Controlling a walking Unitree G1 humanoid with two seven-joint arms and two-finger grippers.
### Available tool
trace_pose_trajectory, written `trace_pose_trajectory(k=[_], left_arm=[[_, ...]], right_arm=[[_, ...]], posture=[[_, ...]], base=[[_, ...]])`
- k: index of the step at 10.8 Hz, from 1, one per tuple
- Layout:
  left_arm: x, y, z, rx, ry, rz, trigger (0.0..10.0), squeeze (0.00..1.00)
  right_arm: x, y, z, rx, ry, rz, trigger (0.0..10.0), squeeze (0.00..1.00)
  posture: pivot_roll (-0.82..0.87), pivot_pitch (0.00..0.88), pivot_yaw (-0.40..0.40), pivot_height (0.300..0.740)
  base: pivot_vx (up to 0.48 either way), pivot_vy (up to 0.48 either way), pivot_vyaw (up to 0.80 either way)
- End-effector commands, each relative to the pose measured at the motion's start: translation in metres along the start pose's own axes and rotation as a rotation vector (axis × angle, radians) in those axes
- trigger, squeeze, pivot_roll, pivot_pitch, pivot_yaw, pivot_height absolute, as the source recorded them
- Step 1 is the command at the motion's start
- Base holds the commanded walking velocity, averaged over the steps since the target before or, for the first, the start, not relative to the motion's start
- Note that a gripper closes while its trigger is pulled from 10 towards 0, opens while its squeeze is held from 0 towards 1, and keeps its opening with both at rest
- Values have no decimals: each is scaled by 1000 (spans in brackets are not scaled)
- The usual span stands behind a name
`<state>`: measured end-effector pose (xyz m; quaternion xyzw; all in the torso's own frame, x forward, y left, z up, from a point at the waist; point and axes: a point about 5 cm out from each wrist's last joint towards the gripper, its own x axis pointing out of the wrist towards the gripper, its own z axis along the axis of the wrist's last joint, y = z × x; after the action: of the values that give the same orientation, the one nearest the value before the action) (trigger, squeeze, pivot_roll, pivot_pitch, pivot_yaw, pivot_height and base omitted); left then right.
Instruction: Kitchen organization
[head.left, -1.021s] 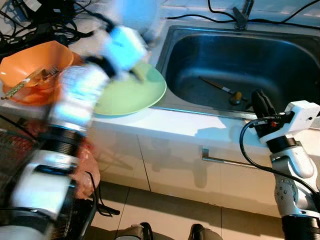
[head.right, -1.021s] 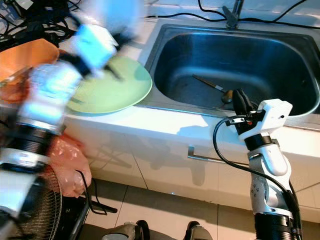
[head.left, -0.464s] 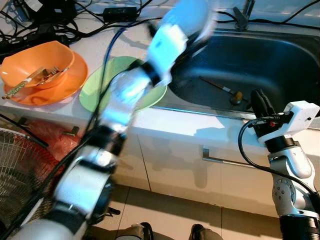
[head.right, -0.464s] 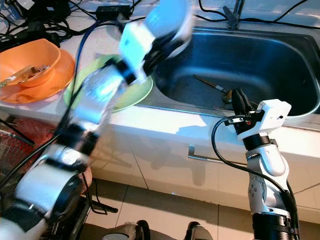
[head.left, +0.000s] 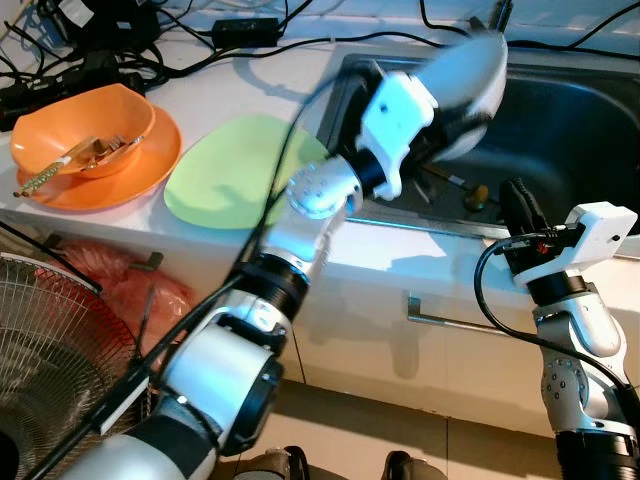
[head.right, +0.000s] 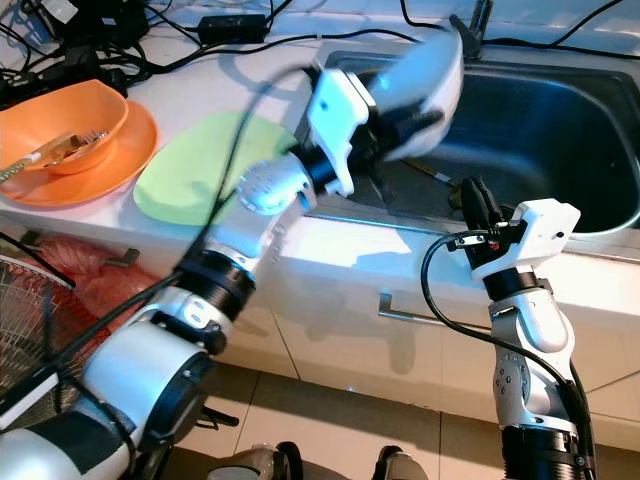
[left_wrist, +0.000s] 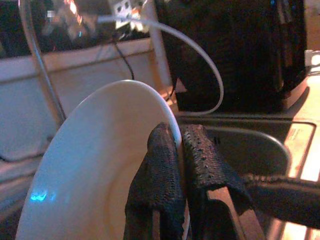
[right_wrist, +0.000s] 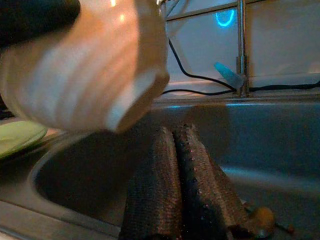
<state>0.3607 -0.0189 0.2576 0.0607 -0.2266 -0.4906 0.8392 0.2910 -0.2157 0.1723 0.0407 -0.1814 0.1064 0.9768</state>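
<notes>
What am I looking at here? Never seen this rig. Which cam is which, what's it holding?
A two-armed humanoid robot at a kitchen counter. The two wide pictures come from its head camera; the two dark ones from cameras on its wrists.

The left gripper pinches the rim of a white bowl, tilted over the steel sink. The right gripper sits shut at the sink's front edge, holding nothing.

On the counter: a green plate and an orange bowl on an orange plate. A utensil lies in the sink.

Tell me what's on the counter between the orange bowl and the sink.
A light green plate lies flat on the white counter between the orange bowl and the sink, as the left eye view shows.
</notes>
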Motion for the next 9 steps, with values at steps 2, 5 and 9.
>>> trace_pose_trajectory(k=[2, 5, 9], left_arm=[[3, -6, -5, -44, 6, -7, 10000, 0], [-3, -12, -24, -148, 52, 20, 10000, 0], [-13, -22, -46, -211, 123, 36, 10000, 0]], right_arm=[[-12, 5, -25, 37, 121, -7, 10000, 0], [-13, 8, -26, 41, 123, -6, 10000, 0], [-15, 8, -26, 40, 125, -10, 10000, 0]], posture=[[-20, 151, 120, 740], [-25, 157, 123, 740], [-30, 156, 125, 740]], base=[[0, 0, 0], [0, 0, 0], [0, 0, 0]])
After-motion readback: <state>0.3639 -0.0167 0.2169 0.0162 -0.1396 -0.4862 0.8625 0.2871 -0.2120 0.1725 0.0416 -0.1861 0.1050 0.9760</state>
